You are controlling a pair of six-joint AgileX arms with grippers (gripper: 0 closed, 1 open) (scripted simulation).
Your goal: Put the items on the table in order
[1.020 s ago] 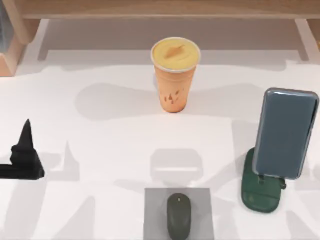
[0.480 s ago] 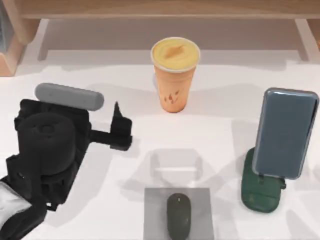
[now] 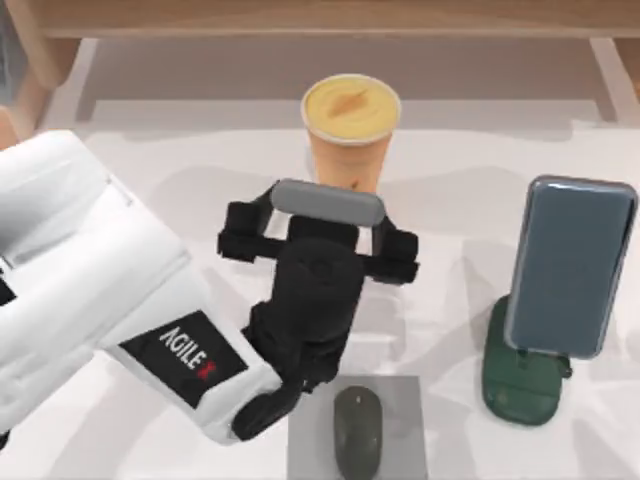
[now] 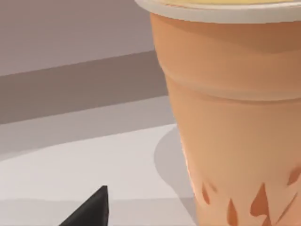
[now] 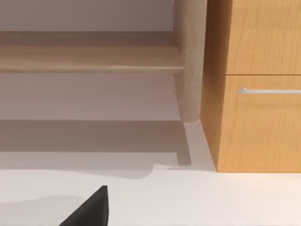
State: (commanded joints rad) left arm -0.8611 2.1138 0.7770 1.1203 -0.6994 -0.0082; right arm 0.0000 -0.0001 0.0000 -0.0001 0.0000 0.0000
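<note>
The orange drink cup (image 3: 347,150) with a yellow lid stands upright at the back centre of the table (image 3: 200,170). My left arm reaches across the middle, and my left gripper (image 3: 335,215) sits just in front of the cup, open and holding nothing. In the left wrist view the cup (image 4: 235,122) looms close beside one dark fingertip (image 4: 94,211). The blue-grey phone (image 3: 570,265) leans upright on the right. The olive-grey mouse (image 3: 357,432) lies at the front centre. My right arm is parked, its fingertip (image 5: 94,209) over bare table.
The phone rests in a dark green stand (image 3: 520,388). A flat grey pad (image 3: 405,400) lies under the mouse. A light wooden shelf (image 3: 330,20) runs along the back, with a wooden drawer unit (image 5: 254,84) at its right end.
My left arm has swung from the table's left edge to the centre, bringing its gripper up to the cup. Cup, phone and mouse have not moved.
</note>
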